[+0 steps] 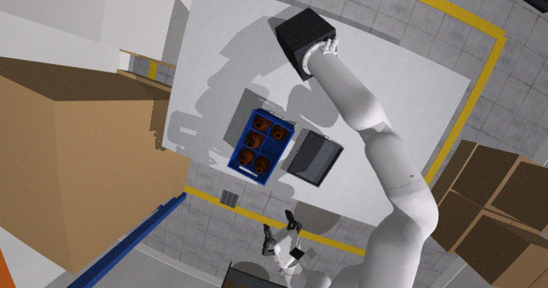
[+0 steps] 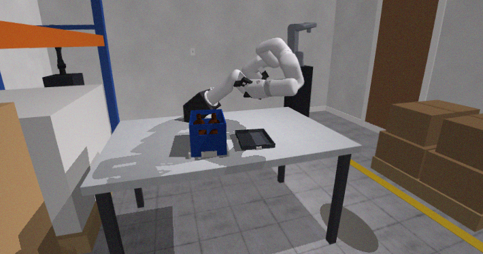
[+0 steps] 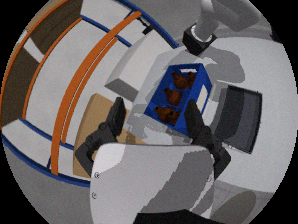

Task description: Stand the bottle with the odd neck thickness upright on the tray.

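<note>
Top view: your gripper [image 1: 277,219] [image 2: 242,88] [image 3: 155,105] hangs high, fingers spread, probably leaving necks room; crate [image 1: 279,154] [image 2: 207,145] [image 3: 159,95], near bench's [image 1: 405,95] [image 2: 292,135] [image 3: 277,125] front edge, braces bottles [image 1: 253,140] [image 2: 213,119] [image 3: 173,96].

Looking across a pale table [image 1: 405,79] [image 2: 306,131] [image 3: 277,155] at a blue crate [image 1: 265,181] [image 2: 207,145] [image 3: 162,90] and a black tray [image 1: 316,158] [image 2: 255,139] [image 3: 240,117].
With brown bottles [image 1: 252,140] [image 2: 213,120] [image 3: 173,96] in the crate, left of the tray and apart from it; with a white arm [image 1: 390,157] [image 2: 284,87] [image 3: 215,15] bent high from a black block [image 1: 305,29] [image 2: 192,107] [image 3: 192,43] at the far side, its gripper [image 1: 277,219] [image 2: 241,89] [image 3: 155,105] open; with stacked cardboard boxes [image 1: 484,172] [image 2: 408,145] at right.
</note>
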